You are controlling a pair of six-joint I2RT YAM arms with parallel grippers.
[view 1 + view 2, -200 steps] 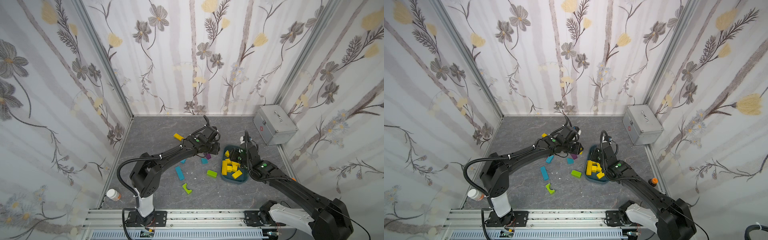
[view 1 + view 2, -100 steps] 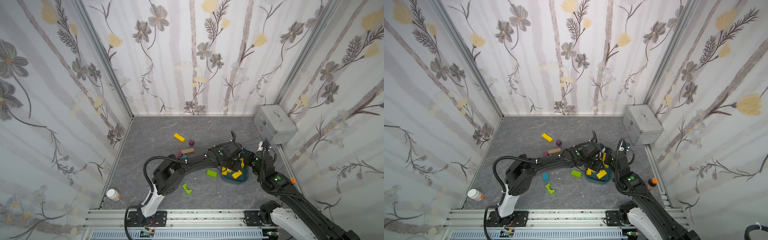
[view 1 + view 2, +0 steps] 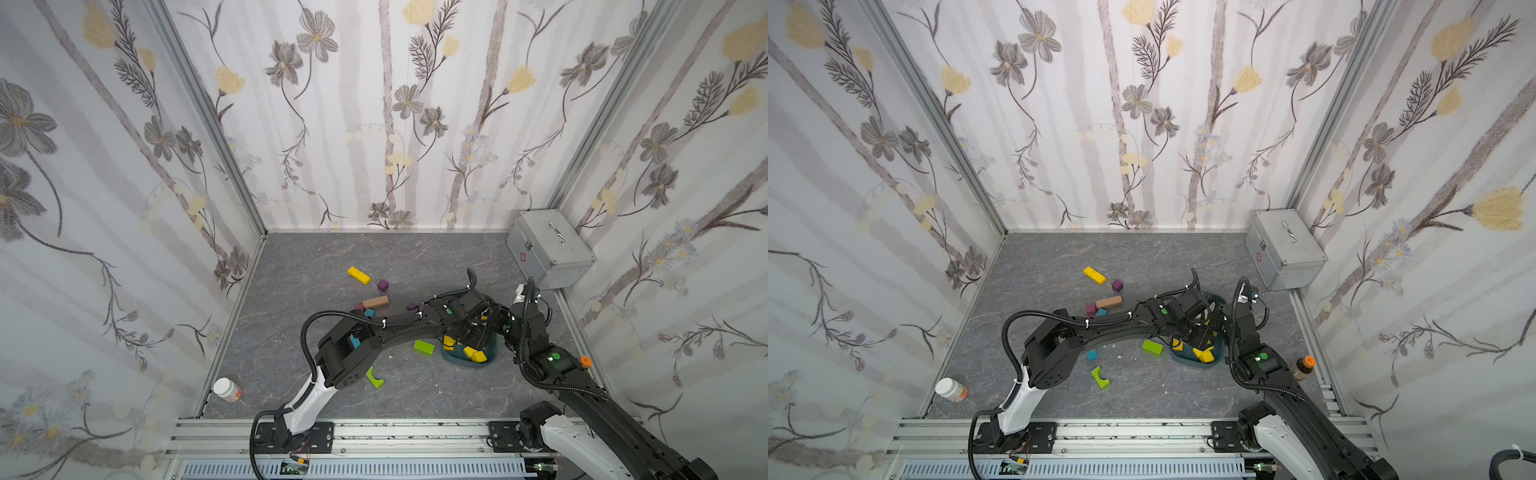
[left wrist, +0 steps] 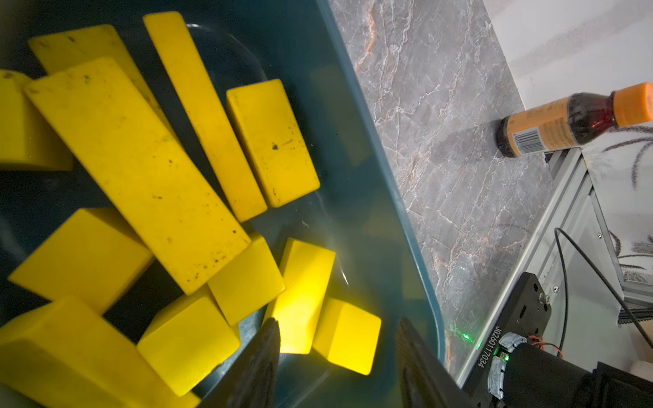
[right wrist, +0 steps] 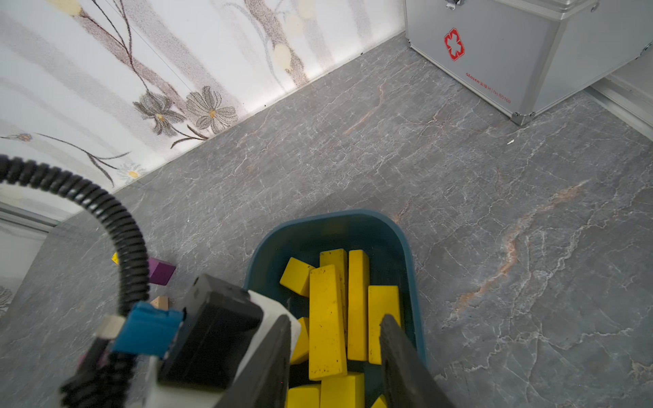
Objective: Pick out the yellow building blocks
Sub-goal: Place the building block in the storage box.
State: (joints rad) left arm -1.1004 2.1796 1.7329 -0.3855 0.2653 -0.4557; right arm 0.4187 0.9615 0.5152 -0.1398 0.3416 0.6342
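Several yellow building blocks (image 4: 134, 169), cubes and bars, lie piled in a teal bin (image 4: 381, 176). My left gripper (image 4: 339, 353) hangs open over the bin's corner. A yellow cube (image 4: 348, 335) rests in the bin between its fingertips, touching neither. My right gripper (image 5: 335, 325) stands open above the same bin (image 5: 410, 254), nothing between its fingers, with a long yellow bar (image 5: 327, 318) below. In both top views one yellow bar (image 3: 358, 275) (image 3: 1094, 275) lies alone on the floor toward the back, left of centre. Both arms meet over the bin (image 3: 492, 353).
A lime green block (image 3: 423, 347), a green arch (image 3: 375, 377), a tan bar (image 3: 376, 301) and purple cubes (image 3: 382, 285) lie on the grey floor left of the bin. A silver case (image 3: 548, 253) stands back right. A brown bottle (image 4: 565, 123) and a white bottle (image 3: 227, 390) stand near the side walls.
My left arm swung from the floor blocks across to the bin, and its jaws opened, leaving a yellow cube in the bin. My right arm drew back to the right.
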